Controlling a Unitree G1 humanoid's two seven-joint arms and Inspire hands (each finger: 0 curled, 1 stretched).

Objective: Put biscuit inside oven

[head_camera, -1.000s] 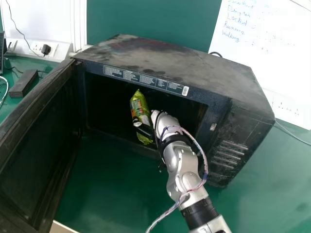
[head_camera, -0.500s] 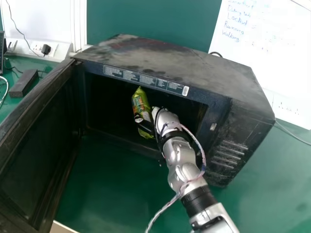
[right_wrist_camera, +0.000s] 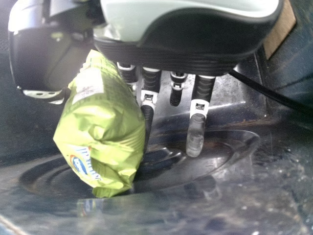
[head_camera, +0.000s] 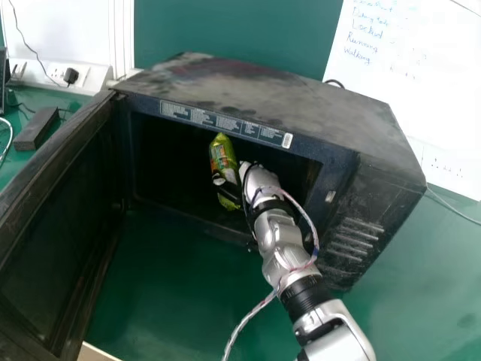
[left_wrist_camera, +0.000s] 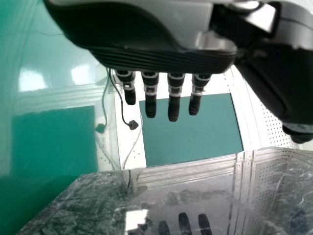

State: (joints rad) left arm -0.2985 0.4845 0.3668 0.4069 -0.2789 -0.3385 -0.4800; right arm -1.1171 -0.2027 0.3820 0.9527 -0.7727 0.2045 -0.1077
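One biscuit packet (head_camera: 219,154): green wrapper, inside the oven (head_camera: 255,98), about midway between the left and right edges of its opening
Right hand (right_wrist_camera: 186,51): grasping the packet, thumb on one side and fingers on the other, inside the oven
Left hand (left_wrist_camera: 146,36): fingers straight and holding nothing, above a glossy surface that mirrors them
Oven door (head_camera: 52,233): swung wide, towards the table's left side
Round plate (right_wrist_camera: 234,142): on the oven floor, beneath the packet; whether the two touch, I cannot tell
Done: door open, packet through the opening
Left: by my judgement, settling the packet, letting go and drawing the arm out; the bulk of the job looks finished
Table (head_camera: 173,293): green top, with a pale strip at its near left edge
Black block (head_camera: 36,129): on the table, beyond the door, towards the far left corner
Room: green board (head_camera: 233,30) behind the oven, whiteboard (head_camera: 421,83) with handwriting to its right, wall socket (head_camera: 90,77) and black plug (head_camera: 71,76) at the far left
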